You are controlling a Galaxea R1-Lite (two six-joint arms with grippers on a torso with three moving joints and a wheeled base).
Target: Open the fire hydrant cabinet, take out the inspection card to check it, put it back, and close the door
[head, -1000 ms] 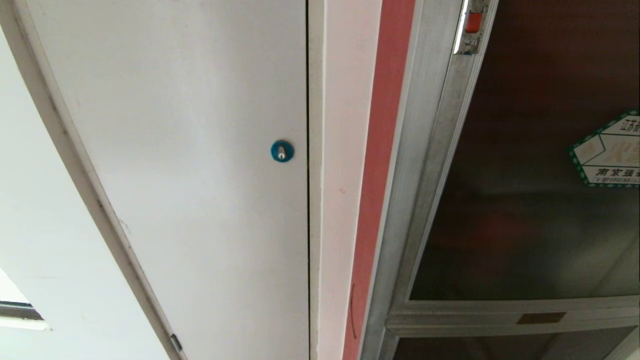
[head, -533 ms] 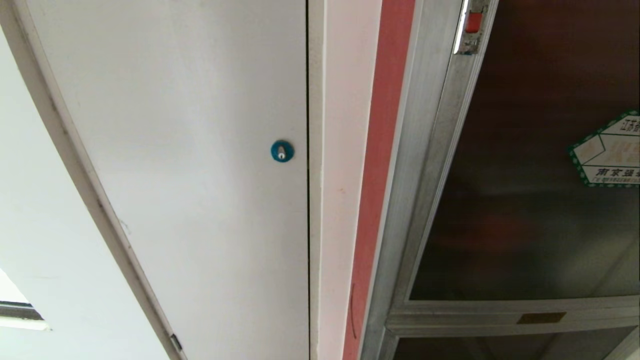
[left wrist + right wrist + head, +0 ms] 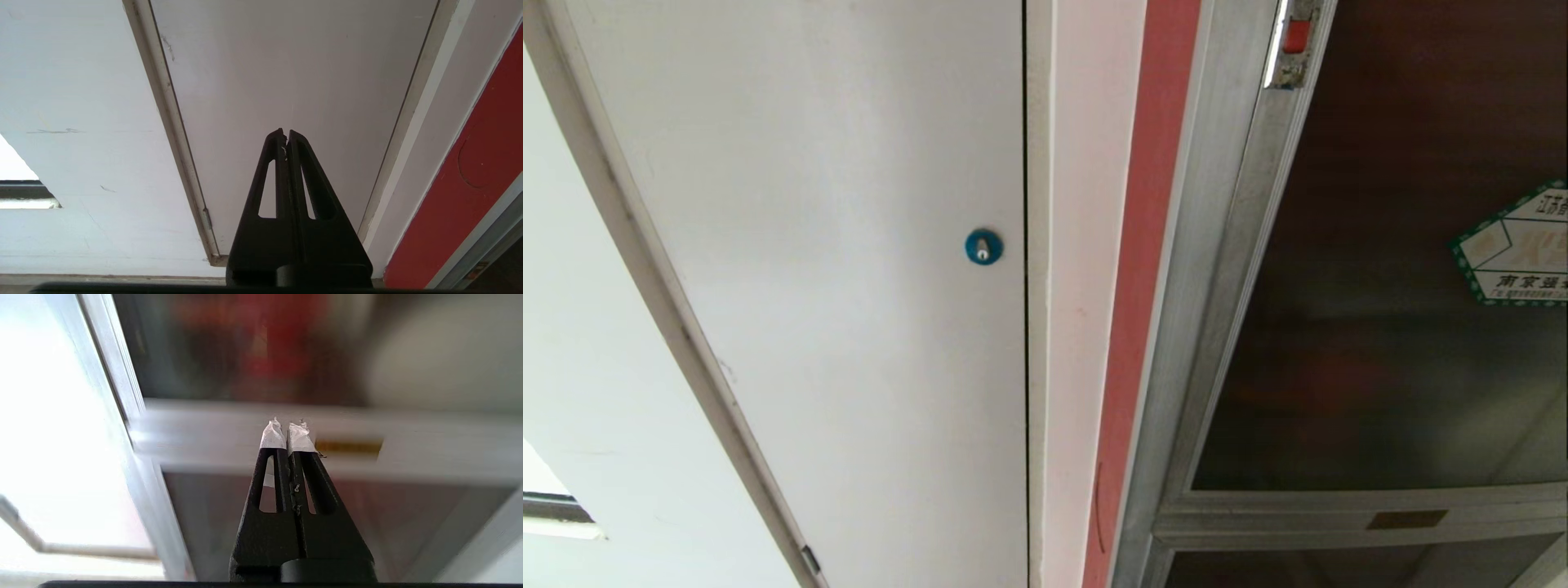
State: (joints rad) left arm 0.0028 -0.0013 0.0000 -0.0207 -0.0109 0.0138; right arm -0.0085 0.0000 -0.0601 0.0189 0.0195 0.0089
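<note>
The fire hydrant cabinet (image 3: 1217, 269) stands at the right of the head view, its silver frame beside a red strip. Its door (image 3: 1388, 327) is a dark glass pane, closed, with a green-bordered white sticker (image 3: 1515, 249) and a small red latch (image 3: 1296, 37) at the top. Neither arm shows in the head view. My right gripper (image 3: 287, 428) is shut and empty, its white-taped tips pointing at the silver crossbar (image 3: 429, 437) under the door glass. My left gripper (image 3: 285, 132) is shut and empty, facing the white-grey panel (image 3: 294, 73). The inspection card is hidden.
A white-grey door (image 3: 833, 269) with a blue round lock (image 3: 983, 247) fills the left and middle of the head view. Below the crossbar is a smaller dark glass panel (image 3: 1339, 572). A brass plate (image 3: 1406, 518) sits on the crossbar.
</note>
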